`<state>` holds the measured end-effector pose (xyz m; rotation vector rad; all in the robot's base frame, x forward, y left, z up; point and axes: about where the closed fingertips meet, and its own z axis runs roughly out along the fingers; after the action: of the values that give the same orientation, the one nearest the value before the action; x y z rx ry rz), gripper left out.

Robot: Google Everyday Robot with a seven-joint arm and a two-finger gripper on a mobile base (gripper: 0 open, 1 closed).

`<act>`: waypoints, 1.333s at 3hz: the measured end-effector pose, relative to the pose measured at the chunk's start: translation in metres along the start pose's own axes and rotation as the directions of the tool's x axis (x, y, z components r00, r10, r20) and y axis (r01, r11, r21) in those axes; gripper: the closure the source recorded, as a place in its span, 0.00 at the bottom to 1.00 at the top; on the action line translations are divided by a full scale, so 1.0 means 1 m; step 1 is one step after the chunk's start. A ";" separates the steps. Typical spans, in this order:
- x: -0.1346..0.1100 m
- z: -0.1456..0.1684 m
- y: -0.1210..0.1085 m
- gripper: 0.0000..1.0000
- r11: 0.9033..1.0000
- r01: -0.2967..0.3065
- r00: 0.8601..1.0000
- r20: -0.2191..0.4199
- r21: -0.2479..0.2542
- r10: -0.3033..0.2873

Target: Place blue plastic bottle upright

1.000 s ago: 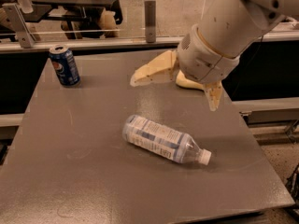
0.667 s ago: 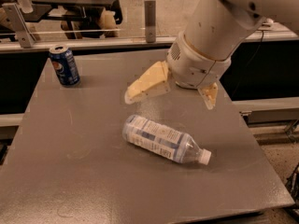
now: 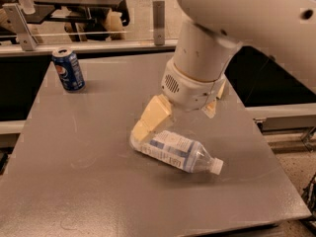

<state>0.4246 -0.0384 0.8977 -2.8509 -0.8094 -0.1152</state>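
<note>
So the blue plastic bottle [image 3: 173, 151] is lying flat on its side, roughly mid-table on the gray table [image 3: 74, 181], with its white cap [image 3: 216, 166] pointing toward the near right corner and the base end pointing back the other way. The gripper [image 3: 175, 123] hangs above the bottle's middle, with the big white arm [image 3: 237, 14] coming in from the upper right. Its 2 cream fingers [image 3: 150, 118] are spread wide apart and not pinching anything. The finger on the can's side has its tip right at the bottle's base; I can't tell if it's actually touching or just in front of it. The other finger is mostly tucked behind the wrist housing. A Pepsi can [image 3: 68, 69] stands upright in the far left corner, well apart from the bottle.
</note>
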 end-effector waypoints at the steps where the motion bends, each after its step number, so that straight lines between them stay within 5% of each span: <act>1: -0.003 0.017 0.002 0.00 0.989 0.142 0.989 0.043 -0.031 -0.141; 4: -0.023 0.041 0.005 0.00 0.900 0.427 0.902 0.115 -0.086 -0.417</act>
<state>0.4088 -0.0463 0.8545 -2.7434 -1.4788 -0.0825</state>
